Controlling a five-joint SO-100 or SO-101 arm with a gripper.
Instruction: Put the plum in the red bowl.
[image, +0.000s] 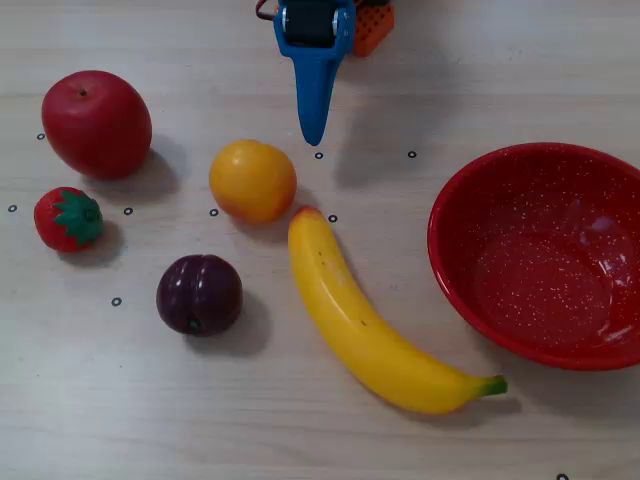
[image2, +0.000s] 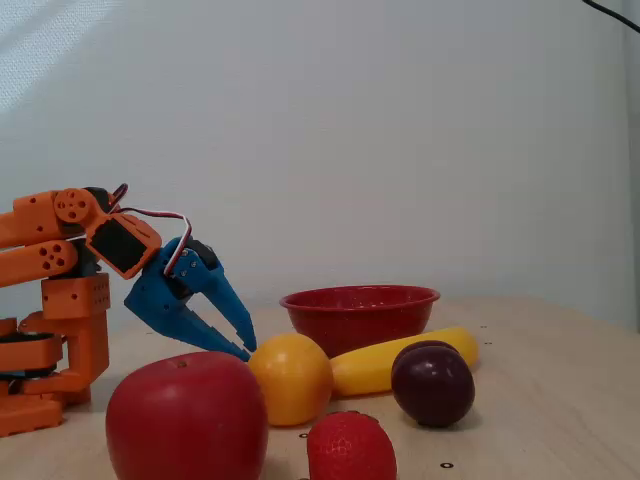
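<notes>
Fixed view: claw angled down, fingers closed, beside orange

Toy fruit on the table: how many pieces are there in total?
5. In the top-down fixed view: apple upper left, strawberry below it, orange near the middle, plum lower left of the orange, banana between plum and red bowl. None seems hidden.

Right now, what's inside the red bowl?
Nothing: the red bowl shows only its bare speckled bottom from above. From the side view its wall hides the inside. The plum sits on the table.
</notes>
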